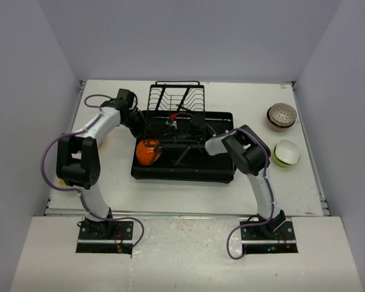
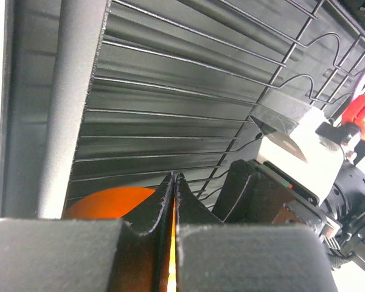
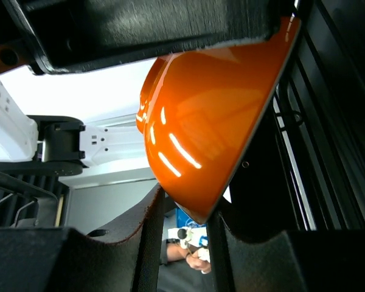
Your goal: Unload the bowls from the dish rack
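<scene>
Left fingers pressed together, held low over the ribbed floor of the black tray, just beside the orange bowl. Right fingers partly spread, closing around the rim of the orange bowl, which is tipped up on edge. Bowl sits at the near left of the dish rack, over the tray. Brown speckled bowl and lime green bowl rest on the worktop to the right, well apart from the rack.
</scene>
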{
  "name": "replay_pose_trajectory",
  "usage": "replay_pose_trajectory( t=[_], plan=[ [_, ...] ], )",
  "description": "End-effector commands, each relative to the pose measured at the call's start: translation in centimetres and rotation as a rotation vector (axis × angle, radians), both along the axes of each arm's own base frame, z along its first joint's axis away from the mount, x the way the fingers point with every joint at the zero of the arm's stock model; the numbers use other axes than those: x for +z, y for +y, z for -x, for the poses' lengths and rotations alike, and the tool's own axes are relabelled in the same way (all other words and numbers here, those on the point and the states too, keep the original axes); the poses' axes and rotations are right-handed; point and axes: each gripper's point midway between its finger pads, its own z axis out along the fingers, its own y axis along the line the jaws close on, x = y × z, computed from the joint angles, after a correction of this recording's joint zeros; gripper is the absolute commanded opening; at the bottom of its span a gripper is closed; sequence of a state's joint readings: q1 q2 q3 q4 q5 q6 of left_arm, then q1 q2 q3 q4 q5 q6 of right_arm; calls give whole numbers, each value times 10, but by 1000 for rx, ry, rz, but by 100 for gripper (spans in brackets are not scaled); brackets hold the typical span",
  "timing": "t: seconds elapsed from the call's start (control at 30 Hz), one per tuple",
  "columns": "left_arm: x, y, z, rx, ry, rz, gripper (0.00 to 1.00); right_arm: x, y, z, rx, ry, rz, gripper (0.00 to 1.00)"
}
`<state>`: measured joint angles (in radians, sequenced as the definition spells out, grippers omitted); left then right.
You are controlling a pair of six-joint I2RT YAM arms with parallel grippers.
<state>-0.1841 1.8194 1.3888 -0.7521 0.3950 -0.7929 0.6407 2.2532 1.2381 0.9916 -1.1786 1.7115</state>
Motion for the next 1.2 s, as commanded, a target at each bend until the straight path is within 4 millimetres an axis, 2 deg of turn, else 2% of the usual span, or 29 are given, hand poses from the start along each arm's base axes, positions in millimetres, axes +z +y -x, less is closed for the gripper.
replay_pose_trajectory(
  t=[0.0,0.03,0.13,0.33,0.5,0.67,0.7,0.93,1.17],
  plan=[
    [15,-3,-6,-8,-34,37,0,18,6,-2,18,-42,-66,32],
    [14,-3,-6,-7,-34,41,0,18,6,-3,13,-42,-70,31],
    [15,-5,-6,-6,-37,52,0,15,8,-6,-2,-35,-67,20],
    [20,-6,-9,0,-59,66,0,12,10,-11,-40,-28,-66,13],
    [26,-10,-14,5,-103,96,0,9,11,-13,-52,-15,-67,0],
    [42,-14,-27,6,-200,153,0,7,9,-12,-58,-13,-84,0],
    [50,-16,-30,-1,-233,177,0,8,9,-11,-57,-14,-92,0],
    [86,-6,-48,16,-371,239,0,23,-2,-4,-55,-40,-195,0],
    [92,4,-49,33,-389,251,0,38,-12,-2,-42,-76,-235,0]
  ],
)
